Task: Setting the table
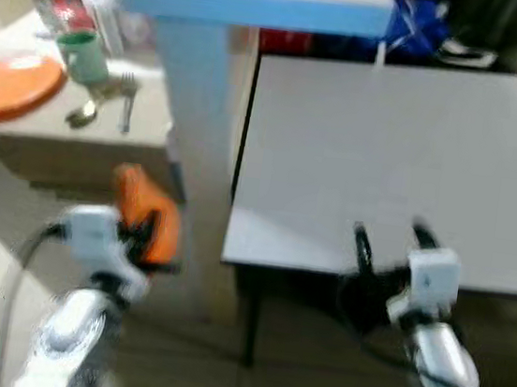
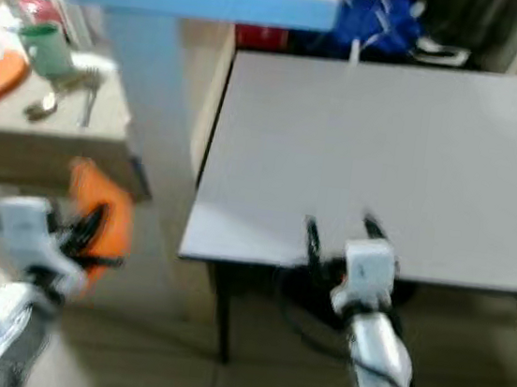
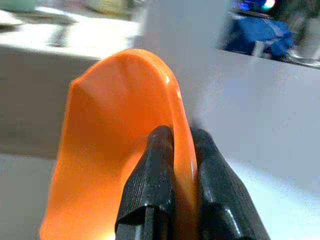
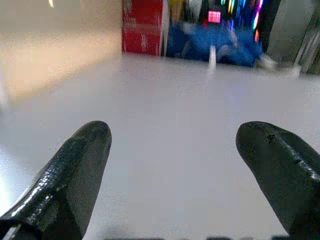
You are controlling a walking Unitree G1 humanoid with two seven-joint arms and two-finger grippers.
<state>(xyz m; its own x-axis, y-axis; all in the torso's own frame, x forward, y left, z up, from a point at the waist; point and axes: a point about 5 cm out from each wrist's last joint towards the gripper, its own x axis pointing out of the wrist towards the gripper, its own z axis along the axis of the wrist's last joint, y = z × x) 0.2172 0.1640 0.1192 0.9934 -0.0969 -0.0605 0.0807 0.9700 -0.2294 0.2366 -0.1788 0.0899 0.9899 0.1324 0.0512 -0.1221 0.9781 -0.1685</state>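
My left gripper is shut on the rim of an orange bowl, held low to the left of the white table. In the left wrist view both black fingers pinch the bowl's edge. My right gripper stands open at the table's near edge, with nothing between its fingers. On the beige counter to the left lie an orange plate, a green cup and some cutlery.
A light blue post with a shelf on top stands between the counter and the table. Blue bags and a red box sit beyond the table's far edge. Tiled floor lies below.
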